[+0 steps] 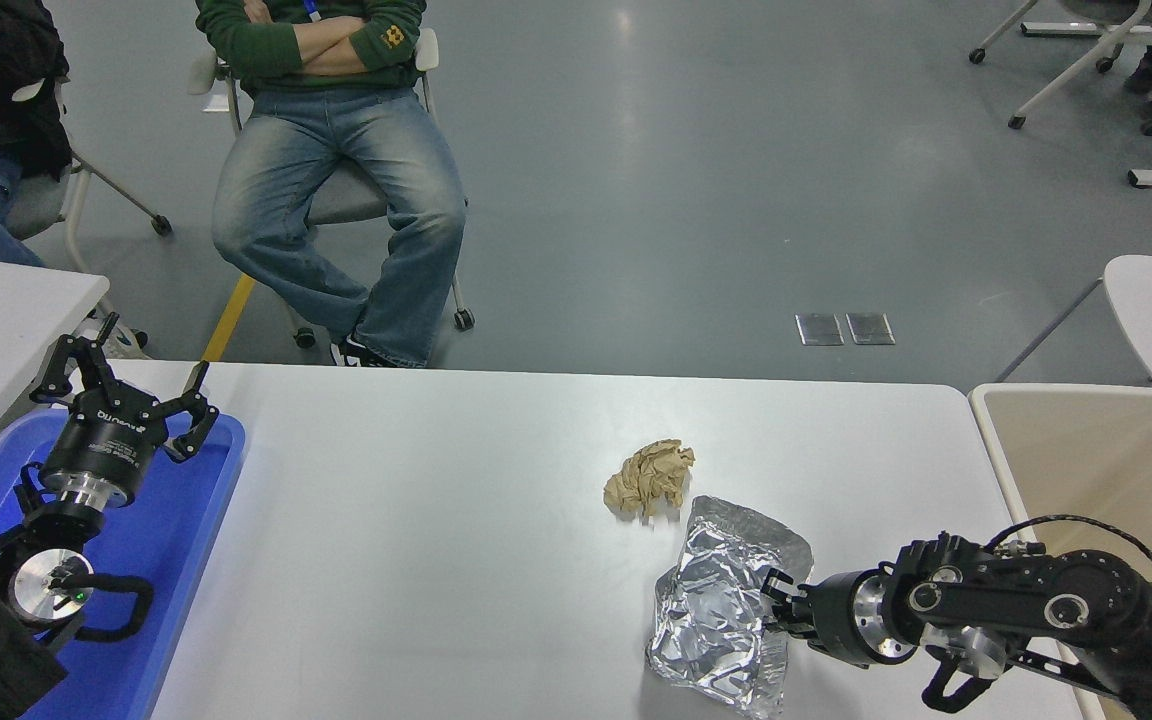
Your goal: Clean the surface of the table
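Foil sheet point(721, 610) (crumpled) clamped in right gripper point(774, 603) jaws, above table surface point(416, 560).

I see the table surface point(416, 560), glossy white, with a crumpled brown paper ball point(649, 478) lying near its middle; just beside that, nearer me, a crinkled foil sheet point(721, 610); a blue tray point(181, 540) sits at the left edge.

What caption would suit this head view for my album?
Right gripper shut on crumpled foil, beside a paper ball on the table surface; left gripper parked open over a blue tray.
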`<act>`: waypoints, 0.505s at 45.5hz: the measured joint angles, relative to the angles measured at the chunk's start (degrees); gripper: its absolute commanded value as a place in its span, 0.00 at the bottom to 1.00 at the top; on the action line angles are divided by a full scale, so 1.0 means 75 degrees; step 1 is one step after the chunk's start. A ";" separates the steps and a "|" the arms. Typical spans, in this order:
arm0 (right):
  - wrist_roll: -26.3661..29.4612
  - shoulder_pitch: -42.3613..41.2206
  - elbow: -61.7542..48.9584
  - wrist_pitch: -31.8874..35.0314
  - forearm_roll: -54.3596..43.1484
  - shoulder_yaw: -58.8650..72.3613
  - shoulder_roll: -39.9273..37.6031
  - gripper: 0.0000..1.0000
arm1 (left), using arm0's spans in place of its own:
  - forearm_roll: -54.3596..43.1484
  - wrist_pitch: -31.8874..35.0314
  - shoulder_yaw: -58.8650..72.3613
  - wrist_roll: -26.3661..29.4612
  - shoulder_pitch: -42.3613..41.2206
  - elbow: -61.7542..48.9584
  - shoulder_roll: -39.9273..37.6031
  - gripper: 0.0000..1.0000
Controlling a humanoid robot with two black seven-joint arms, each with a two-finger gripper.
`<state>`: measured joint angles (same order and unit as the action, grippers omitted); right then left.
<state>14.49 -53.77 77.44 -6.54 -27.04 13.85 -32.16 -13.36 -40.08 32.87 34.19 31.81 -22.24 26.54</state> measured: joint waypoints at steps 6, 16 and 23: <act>0.0011 -0.0301 0.0479 0.0074 0.0028 0.0033 -0.0573 0.00 | 0.0000 0.0000 0.0000 0.0000 0.0000 0.0000 0.0000 1.00; 0.0022 -0.1038 0.1233 0.0600 0.0027 0.0080 -0.1944 0.00 | -0.0001 0.0000 0.0000 0.0000 0.0000 0.0001 0.0000 1.00; 0.0032 -0.1586 0.1571 0.1166 0.0016 0.0095 -0.2887 0.00 | -0.0001 0.0000 0.0000 0.0000 0.0000 0.0000 0.0000 1.00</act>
<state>14.72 -65.67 89.22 2.20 -26.92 14.57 -53.81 -13.36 -40.08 32.87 34.19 31.81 -22.24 26.54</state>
